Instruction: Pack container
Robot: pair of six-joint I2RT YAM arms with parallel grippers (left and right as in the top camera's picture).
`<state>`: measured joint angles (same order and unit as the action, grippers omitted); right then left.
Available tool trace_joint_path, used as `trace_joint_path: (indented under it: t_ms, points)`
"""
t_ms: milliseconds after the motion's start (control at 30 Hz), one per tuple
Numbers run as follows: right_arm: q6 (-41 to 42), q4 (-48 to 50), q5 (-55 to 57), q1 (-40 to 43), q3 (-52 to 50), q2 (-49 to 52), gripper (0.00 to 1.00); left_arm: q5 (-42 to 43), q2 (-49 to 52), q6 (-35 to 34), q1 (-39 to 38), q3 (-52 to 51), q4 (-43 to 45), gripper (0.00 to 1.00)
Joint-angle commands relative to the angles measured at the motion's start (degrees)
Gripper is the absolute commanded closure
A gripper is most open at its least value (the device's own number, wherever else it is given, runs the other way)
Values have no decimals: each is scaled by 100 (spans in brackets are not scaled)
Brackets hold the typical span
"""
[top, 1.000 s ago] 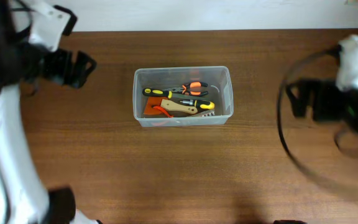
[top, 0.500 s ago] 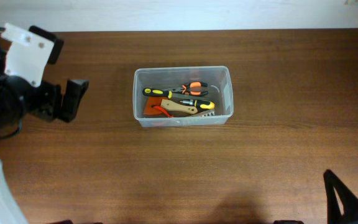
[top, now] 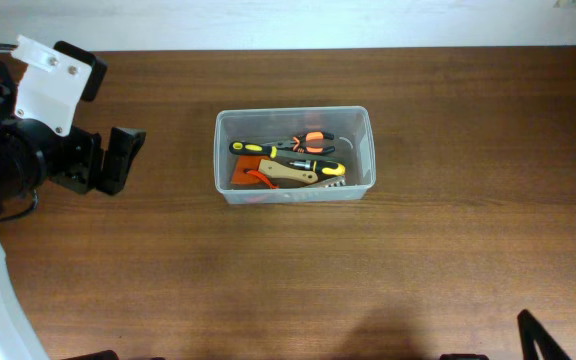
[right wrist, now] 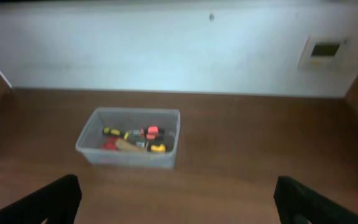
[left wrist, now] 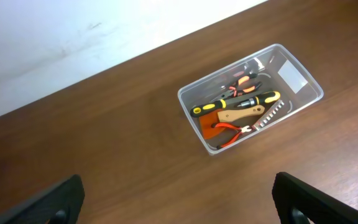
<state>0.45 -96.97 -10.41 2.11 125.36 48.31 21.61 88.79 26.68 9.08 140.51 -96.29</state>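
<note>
Container (top: 293, 112), hand tools (top: 290, 166) inside, small white label (left wrist: 293, 77), no readable writing

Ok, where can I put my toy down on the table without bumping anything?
Lots of bare table right of the container, and all along the strip in front of it. There's also room between the container and the left gripper. Inside the container it's crowded with tools.
</note>
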Motion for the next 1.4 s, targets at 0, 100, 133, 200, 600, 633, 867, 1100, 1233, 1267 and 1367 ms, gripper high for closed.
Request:
trace_joint_path:
  t_ms: [0, 100, 133, 200, 600, 633, 867, 1100, 1233, 1267, 1367]
  points:
    - [48, -26, 37, 17, -37, -2, 1, -2, -52, -48, 20, 15, -2, 1]
    - [-120, -13, 372, 17, -35, -2, 1, -2, -52, -48, 20, 15, -2, 1]
    - [-212, -17, 697, 17, -37, -2, 1, -2, -52, -48, 20, 17, -2, 1]
    - [-212, 35, 1058, 17, -120, 11, 1, -2, -52, -50, 20, 15, -2, 1]
    - [-153, 3624, 1185, 136, -4505, -2013, 1, -2, -52, -48, 20, 15, -2, 1]
    - [-114, 3897, 1075, 136, -5071, -2251, 1, 0, -52, -48, 20, 15, -2, 1]
    - [74, 5619, 498, 136, -8780, -3591, 1, 0, -52, -48, 20, 15, -2, 1]
    - [72, 6734, 498, 129, -10843, -4162, 1, 0, -52, -48, 20, 15, -2, 1]
    - [70, 7180, 505, 131, -11433, -4439, 1, 0, -52, -48, 20, 15, -2, 1]
    - [70, 7208, 505, 131, -11501, -4485, 1, 0, -52, -48, 20, 17, -2, 1]
    - [70, 7235, 505, 131, -11709, -4715, 1, -2, -52, -48, 20, 15, -2, 1]
